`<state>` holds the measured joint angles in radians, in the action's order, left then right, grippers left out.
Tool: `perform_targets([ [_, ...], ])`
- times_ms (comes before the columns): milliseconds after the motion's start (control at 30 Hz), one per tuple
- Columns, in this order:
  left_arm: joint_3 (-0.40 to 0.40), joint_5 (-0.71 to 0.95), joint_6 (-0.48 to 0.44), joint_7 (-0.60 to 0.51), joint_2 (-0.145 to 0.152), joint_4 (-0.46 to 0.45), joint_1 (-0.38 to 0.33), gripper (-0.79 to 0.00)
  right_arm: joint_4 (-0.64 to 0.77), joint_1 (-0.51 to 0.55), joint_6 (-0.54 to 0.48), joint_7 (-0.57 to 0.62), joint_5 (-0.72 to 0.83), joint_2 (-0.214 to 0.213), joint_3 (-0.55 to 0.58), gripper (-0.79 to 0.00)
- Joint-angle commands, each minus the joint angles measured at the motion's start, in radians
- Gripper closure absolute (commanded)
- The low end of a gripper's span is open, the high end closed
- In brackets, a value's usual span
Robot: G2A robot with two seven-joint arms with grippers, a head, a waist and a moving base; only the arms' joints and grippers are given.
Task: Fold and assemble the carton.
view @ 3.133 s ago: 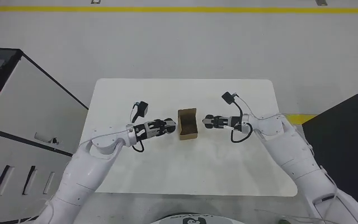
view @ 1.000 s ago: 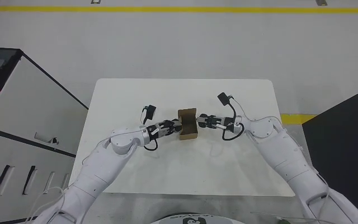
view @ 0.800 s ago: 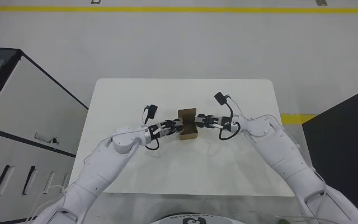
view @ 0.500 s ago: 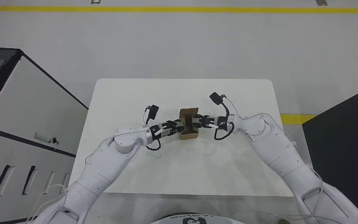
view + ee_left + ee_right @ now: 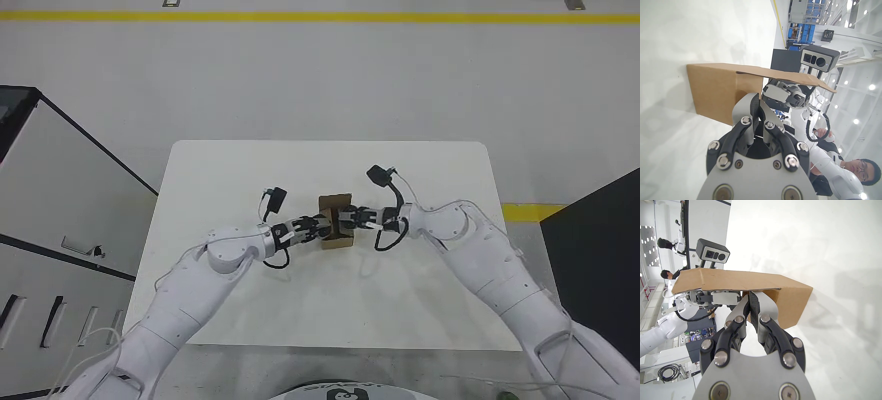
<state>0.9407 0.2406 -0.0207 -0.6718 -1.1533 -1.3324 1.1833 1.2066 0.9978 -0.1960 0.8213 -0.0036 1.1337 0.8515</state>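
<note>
Brown carton (image 5: 337, 221) mid-table, a gripper at each end.
The carton stands near the middle of the white table (image 5: 420, 300), one long flap jutting out above both grippers. The left gripper (image 5: 318, 230) and right gripper (image 5: 352, 220) meet its opposite sides, each with pads pressed together at a wall edge; whether cardboard is pinched between them is unclear.
</note>
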Motion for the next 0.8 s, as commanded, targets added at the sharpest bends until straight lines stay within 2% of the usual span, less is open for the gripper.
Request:
perform_targets([
  [0, -0.002, -0.004, 0.001, -0.001, -0.002, 0.003, -0.002, 0.000, 0.000, -0.001, 0.003, 0.000, -0.005, 0.002, -0.002, 0.000],
  [767, -0.020, -0.016, 0.008, -0.023, -0.021, 0.056, -0.035, 0.000, 0.020, 0.006, 0.017, -0.010, -0.054, 0.007, 0.017, 0.000],
])
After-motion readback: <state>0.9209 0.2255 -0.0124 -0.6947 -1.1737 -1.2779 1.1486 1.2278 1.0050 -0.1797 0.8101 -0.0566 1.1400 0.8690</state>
